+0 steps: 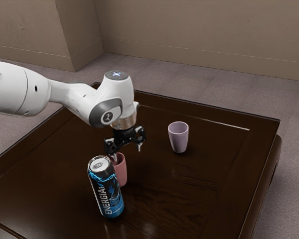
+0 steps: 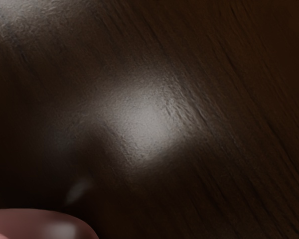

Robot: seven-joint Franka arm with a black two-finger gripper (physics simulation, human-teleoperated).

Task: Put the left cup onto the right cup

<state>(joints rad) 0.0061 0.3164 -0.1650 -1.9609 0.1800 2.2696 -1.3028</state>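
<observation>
Pink cup [image 1: 121, 172]: upright on the surface [image 1: 199, 189], at the exterior view's left, just behind an energy drink can [image 1: 105, 186] and partly covered by it. Not lifted; base apparently down on the wood. Present in the wrist view too, as a pink blur [image 2: 40, 226] just under the hand. Claw [image 1: 124, 148]: directly above the pink cup's rim, fingers spread wide, one tip down near the rim, the other standing off to the side; no two-sided contact seen, so nothing held. Lilac cup [image 1: 178, 137]: upright, mouth up, well apart toward the exterior view's right, nothing on it. Progress, as judged: early stage, with the approach over the pink cup made and the grasp not yet taken. Remaining: lower around the cup wall, close, lift clear of the can, carry across to the lilac cup, set down onto its mouth, release. Caution: can very near the claw; risk of a knock while closing or lifting.
</observation>
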